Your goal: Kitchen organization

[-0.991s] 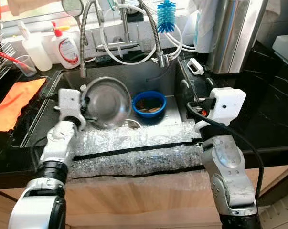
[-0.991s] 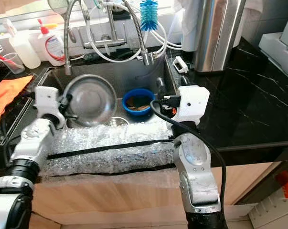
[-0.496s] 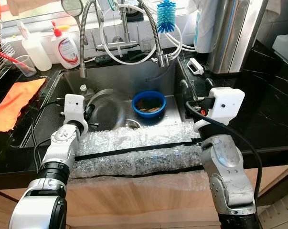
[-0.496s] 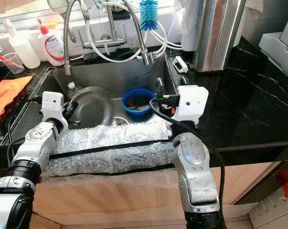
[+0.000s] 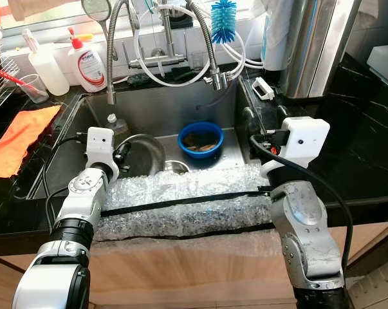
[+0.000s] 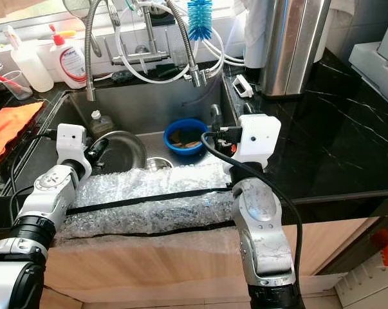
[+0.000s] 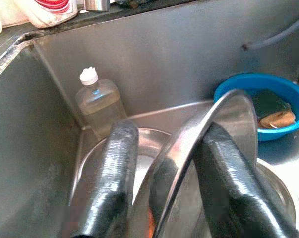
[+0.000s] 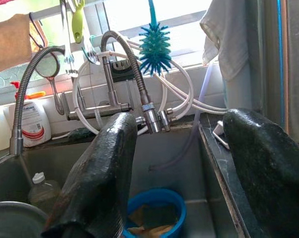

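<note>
Eye views: the steel bowl lies low in the sink, left of the blue bowl, at the left gripper. Left wrist view: its fingers straddle the bowl's rim, open around it. Right wrist view: the right gripper hangs open above the sink.

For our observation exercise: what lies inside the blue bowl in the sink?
The blue bowl holds a dark green pad and a tan scrap, clearest in the left wrist view. Its near rim hides whatever lies beneath them.
</note>
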Controlling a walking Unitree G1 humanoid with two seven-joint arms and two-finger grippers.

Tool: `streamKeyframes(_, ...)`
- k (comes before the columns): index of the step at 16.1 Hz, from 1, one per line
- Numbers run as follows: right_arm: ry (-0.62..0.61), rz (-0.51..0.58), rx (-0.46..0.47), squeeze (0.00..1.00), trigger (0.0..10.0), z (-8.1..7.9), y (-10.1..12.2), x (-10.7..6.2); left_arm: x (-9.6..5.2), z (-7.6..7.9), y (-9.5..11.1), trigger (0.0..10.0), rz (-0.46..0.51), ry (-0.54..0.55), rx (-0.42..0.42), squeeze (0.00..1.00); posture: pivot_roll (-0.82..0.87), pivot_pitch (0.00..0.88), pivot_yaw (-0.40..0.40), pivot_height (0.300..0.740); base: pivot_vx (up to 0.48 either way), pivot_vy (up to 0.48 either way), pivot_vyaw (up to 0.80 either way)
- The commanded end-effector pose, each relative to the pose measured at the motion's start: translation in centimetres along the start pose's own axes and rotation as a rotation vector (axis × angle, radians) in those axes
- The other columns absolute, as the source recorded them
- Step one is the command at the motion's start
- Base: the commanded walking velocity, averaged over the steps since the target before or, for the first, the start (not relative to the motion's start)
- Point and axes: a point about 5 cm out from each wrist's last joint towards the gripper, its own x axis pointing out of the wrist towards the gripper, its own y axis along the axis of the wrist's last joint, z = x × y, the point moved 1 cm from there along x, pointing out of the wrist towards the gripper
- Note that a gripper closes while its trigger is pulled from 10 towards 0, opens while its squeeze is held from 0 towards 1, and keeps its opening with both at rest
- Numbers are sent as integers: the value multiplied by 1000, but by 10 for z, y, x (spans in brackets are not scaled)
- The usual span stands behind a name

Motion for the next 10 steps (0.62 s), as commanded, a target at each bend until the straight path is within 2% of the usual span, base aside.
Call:
streamKeyframes(1, 7, -1, 8, 0, 10000, -4, 1, 2, 0, -4, 1, 10000, -10, 6, 30, 1000, -164, 41, 146, 740, 0, 0, 0)
streamKeyframes(3, 4, -3, 12, 0, 10000, -3, 1, 2, 0, -4, 1, 10000, -8, 4, 34, 1000, -162, 40, 147, 740, 0, 0, 0)
streamKeyframes(4, 2, -3, 15, 0, 10000, -4, 1, 3, 0, -3, 2, 10000, -7, 1, 44, 0, -162, 40, 149, 740, 0, 0, 0)
streamKeyframes(7, 1, -5, 16, 0, 10000, -4, 1, 3, 0, -1, 2, 10000, -7, -8, 48, 0, -163, 40, 149, 740, 0, 0, 0)
streamKeyframes(8, -1, -6, 16, 0, 10000, -3, 1, 3, 0, 0, 2, 10000, -4, -12, 48, 871, -162, 41, 149, 740, 0, 0, 0)
streamKeyframes(9, -2, -6, 17, 0, 10000, -3, 1, 3, 0, 0, 2, 10000, -3, -16, 46, 1000, -163, 42, 149, 740, 0, 0, 0)
streamKeyframes(10, -2, -8, 17, 0, 10000, -3, 1, 3, 0, 0, 2, 10000, -2, -19, 44, 1000, -163, 42, 149, 740, 0, 0, 0)
